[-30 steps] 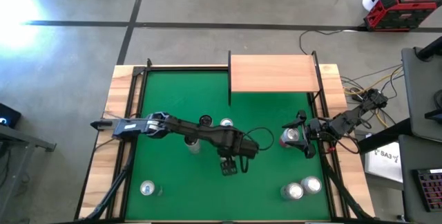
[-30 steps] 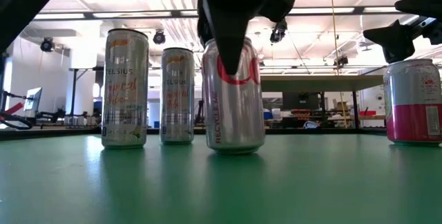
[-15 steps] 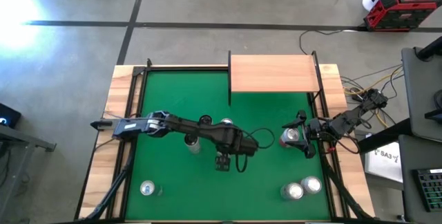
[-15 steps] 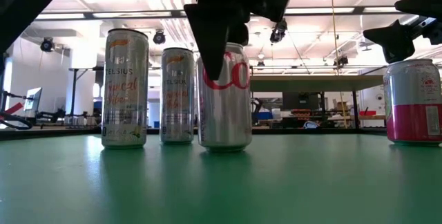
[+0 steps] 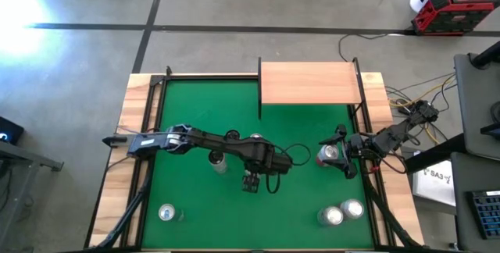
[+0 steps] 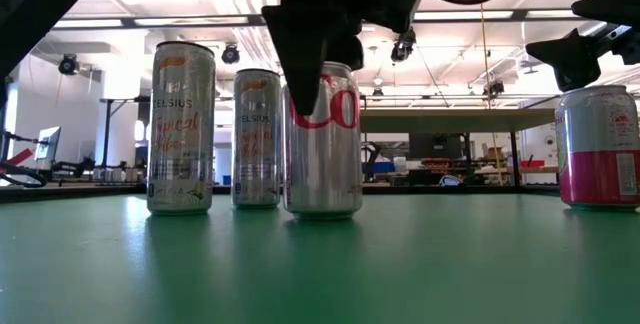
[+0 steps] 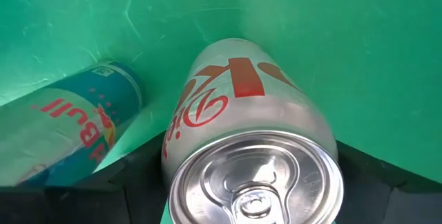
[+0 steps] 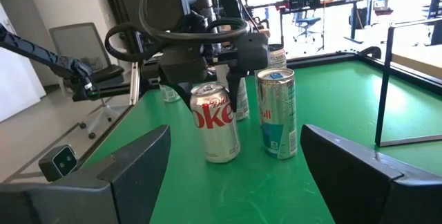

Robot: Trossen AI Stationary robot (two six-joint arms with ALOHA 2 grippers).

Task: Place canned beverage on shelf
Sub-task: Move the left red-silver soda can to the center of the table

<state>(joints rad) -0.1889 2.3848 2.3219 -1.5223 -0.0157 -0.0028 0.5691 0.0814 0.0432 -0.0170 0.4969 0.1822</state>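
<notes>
Silver Diet Coke can (image 6: pixel 322 139), clamped in the left gripper (image 5: pixel 251 181) jaws mid-worktop, should rise clear of the blue can (image 8: pixel 277 113) before travelling to the far shelf (image 5: pixel 310 83); right gripper (image 5: pixel 334 156) jaws straddle a pink can (image 6: pixel 597 147), hold uncertain.

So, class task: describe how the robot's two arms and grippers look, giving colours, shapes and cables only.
Both arms are dark, nearly black, built of jointed tubular segments. The left arm has a pale grey section near its base and a thin black cable looping beside its wrist. Its left gripper ends in flat, tapering black fingers. The right gripper is similarly black and blocky.
</notes>
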